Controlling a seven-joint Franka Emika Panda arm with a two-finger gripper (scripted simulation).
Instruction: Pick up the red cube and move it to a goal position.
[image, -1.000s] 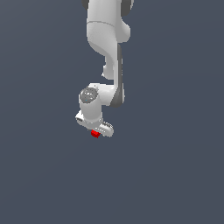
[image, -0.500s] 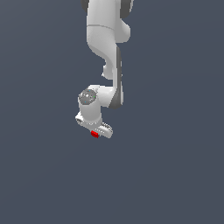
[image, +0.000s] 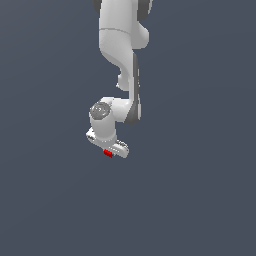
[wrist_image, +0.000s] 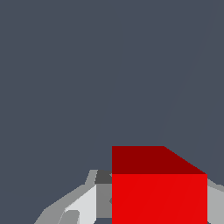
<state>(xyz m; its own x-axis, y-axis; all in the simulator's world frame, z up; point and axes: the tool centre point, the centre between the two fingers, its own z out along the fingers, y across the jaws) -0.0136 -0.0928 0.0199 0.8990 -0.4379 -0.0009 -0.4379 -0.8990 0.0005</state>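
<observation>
The red cube (image: 108, 153) is a tiny bright red block just under my white gripper (image: 109, 151) in the exterior view, mostly hidden by the hand. In the wrist view the red cube (wrist_image: 158, 192) fills the space between my two fingers; one grey-white finger (wrist_image: 83, 201) presses on one side and the other finger (wrist_image: 215, 203) shows at the picture's edge. The gripper is shut on the cube. The arm reaches down from the top of the exterior view.
Only a plain dark grey-blue surface (image: 200, 200) surrounds the arm in both views. No other object or goal marker shows.
</observation>
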